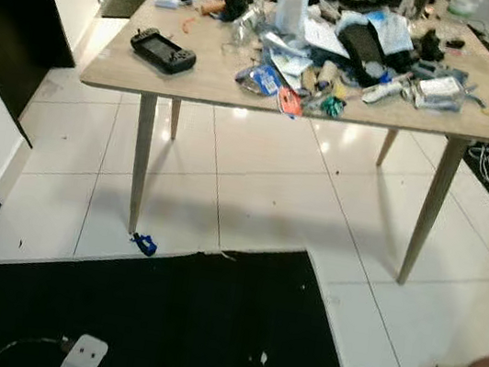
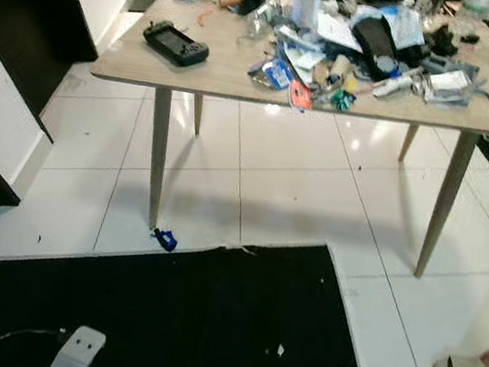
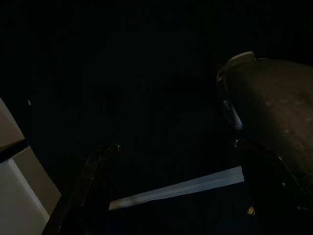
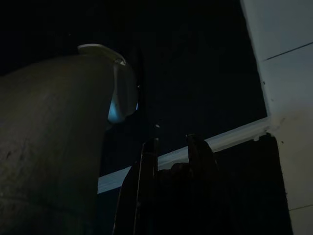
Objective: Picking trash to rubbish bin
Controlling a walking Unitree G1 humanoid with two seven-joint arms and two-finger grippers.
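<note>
Approach step — robot is facing the litter, nothing in hand.
Left gripper [image 3: 166, 161] is hanging spread and empty, right gripper [image 4: 171, 147] nearly closed, also empty; one black mat [image 1: 158, 319] near, one table [image 1: 123, 71] beyond carrying the trash heap [image 1: 339, 54] — next move calls for walking closer.

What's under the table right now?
Under the table is bare white tile floor. A small blue scrap lies by the front left leg, at the black mat's edge. Nothing there is covered.
</note>
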